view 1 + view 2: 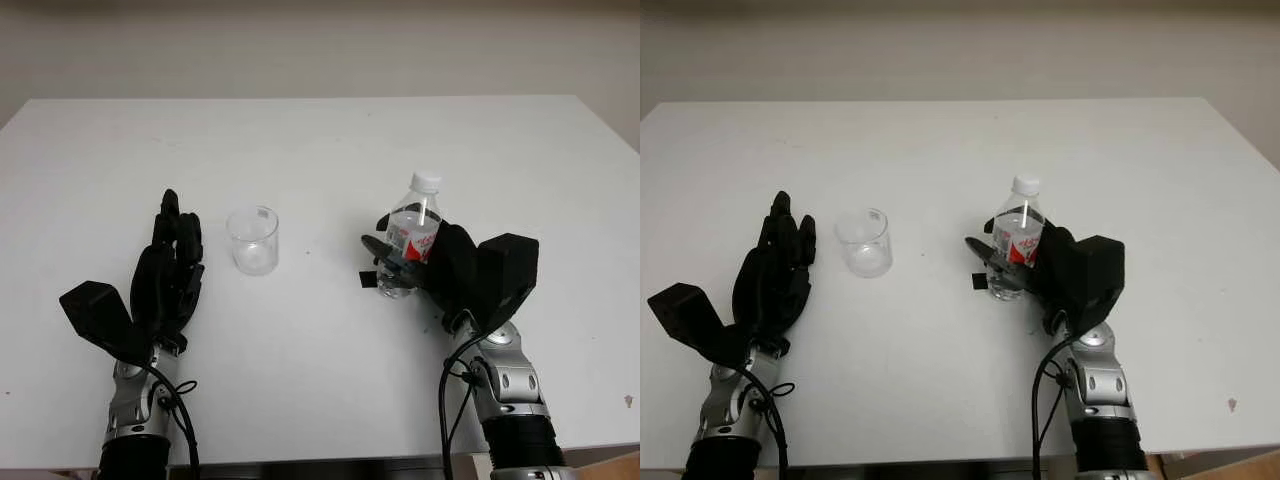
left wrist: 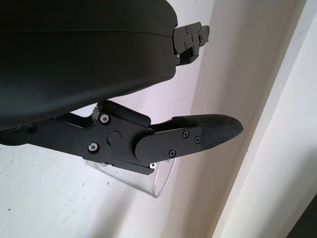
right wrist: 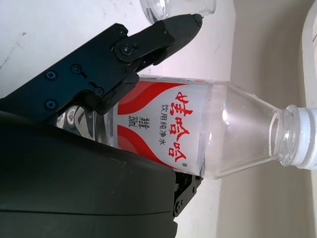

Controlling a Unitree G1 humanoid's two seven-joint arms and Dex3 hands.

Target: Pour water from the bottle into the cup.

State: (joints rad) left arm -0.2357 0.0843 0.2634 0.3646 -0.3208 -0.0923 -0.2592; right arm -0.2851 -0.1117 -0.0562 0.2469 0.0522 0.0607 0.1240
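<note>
The right hand (image 1: pixel 440 262), at lower right of the frame, has its fingers wrapped around the capped bottle (image 1: pixel 412 243), which stands upright on the white bench (image 1: pixel 320 140). The clear cup (image 1: pixel 252 240) sits left of centre. The left hand (image 1: pixel 168 275), holding nothing, is open just left of the cup, fingers pointing up-frame.

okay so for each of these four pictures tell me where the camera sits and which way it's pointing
Left eye view: on the head, facing forward and down at the white table; both arms enter at the bottom edge.
Right eye view: same head, slightly aside; shares the clear cup and water bottle.
Left wrist view: beside the open left hand, facing the cup.
Right wrist view: beside the right hand, which grips the bottle.
</note>
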